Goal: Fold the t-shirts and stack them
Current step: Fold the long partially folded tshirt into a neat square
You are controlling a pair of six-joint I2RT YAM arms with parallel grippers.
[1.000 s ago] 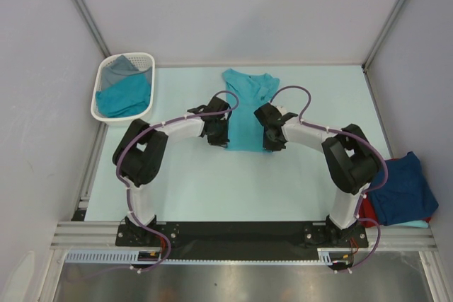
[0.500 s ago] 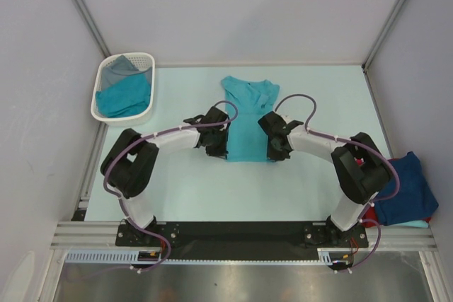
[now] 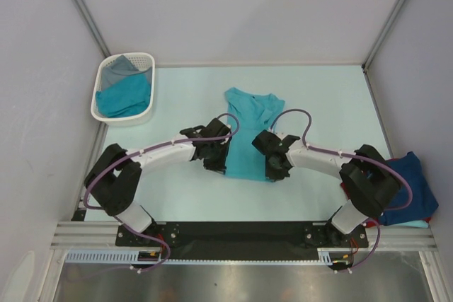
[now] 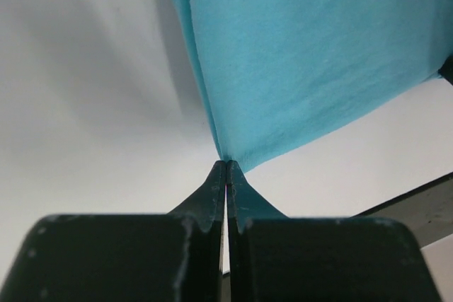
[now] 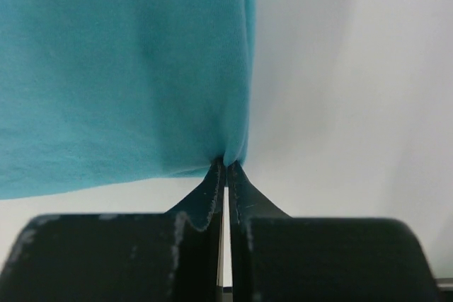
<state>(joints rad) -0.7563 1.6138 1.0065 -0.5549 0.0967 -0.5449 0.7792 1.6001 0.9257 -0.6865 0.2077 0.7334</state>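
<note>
Both arms had drawn back toward their bases since the earlier frame, and the teal t-shirt [image 3: 249, 132] came with them, sliding down the surface [image 3: 177, 192] toward the near edge. We saw the left claw [image 4: 226, 165] clenched on the shirt's lower left hem corner and the right claw [image 5: 226, 165] clenched on the lower right hem corner. Both wrist views showed cloth caught right at the tips, only a small bite each. The shirt lay lengthwise mid-surface between the two arms, collar end far and hem near. It looked narrow, so we judged its sides were already folded in and a hem-to-collar fold was next. The far end looked a bit rumpled by the collar. A white basket [image 3: 94, 107] sat at the far left corner holding a grey t-shirt [image 3: 119, 68] and some teal cloth [image 3: 126, 98]. A navy t-shirt [image 3: 403, 185] lay at the right edge by the right arm's base, well apart from the handled shirt. Risks as we judged them: with such shallow grips, a corner could slip out if the arms pulled unevenly or too fast, and one lost corner would skew the fold. More dragging could bunch the far end further, since the cloth rubbed on the surface. A lift that was too low or lopsided could let the folded-in sides fall open. Carrying the hem past the collar would leave an uneven stack piece.
</note>
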